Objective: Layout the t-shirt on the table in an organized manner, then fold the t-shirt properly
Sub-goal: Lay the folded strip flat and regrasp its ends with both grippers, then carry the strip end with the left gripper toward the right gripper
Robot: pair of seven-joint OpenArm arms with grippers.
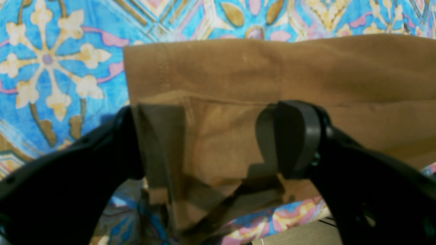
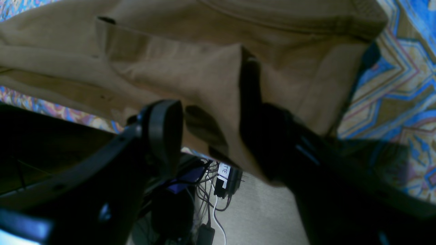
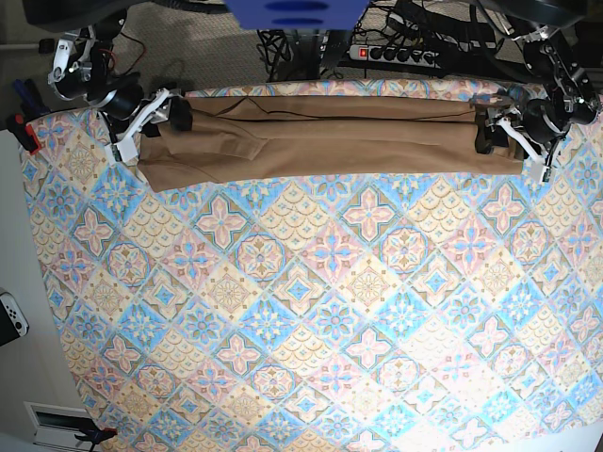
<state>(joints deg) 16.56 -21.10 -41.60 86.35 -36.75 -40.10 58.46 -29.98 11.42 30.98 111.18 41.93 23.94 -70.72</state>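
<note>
Along the top of the base view I see the t-shirt (image 3: 330, 137) stretched into a long, narrow brown band, folded lengthwise, lying on the table (image 3: 311, 320) close to its far edge. Each end of the band meets one of my arms — the right gripper (image 3: 174, 118) at the upper left of the frame, the left gripper (image 3: 490, 132) at the upper right.

On the left wrist camera, the left gripper (image 1: 207, 139) has its jaws spread wide, one black finger on either side of a hanging fold of the t-shirt (image 1: 272, 71). The cloth sits between them, but the pads do not look pressed into it. Patterned table (image 1: 51, 61) fills the upper left of that frame.

On the right wrist camera, the right gripper (image 2: 207, 112) stands partly spread, with a corner of the t-shirt (image 2: 177, 68) draped between its fingers. One finger is dark against the fabric, and I cannot tell whether it actually pinches the cloth. Below the shirt's edge I see cables (image 2: 214, 200) on the floor past the table (image 2: 402, 85).
</note>
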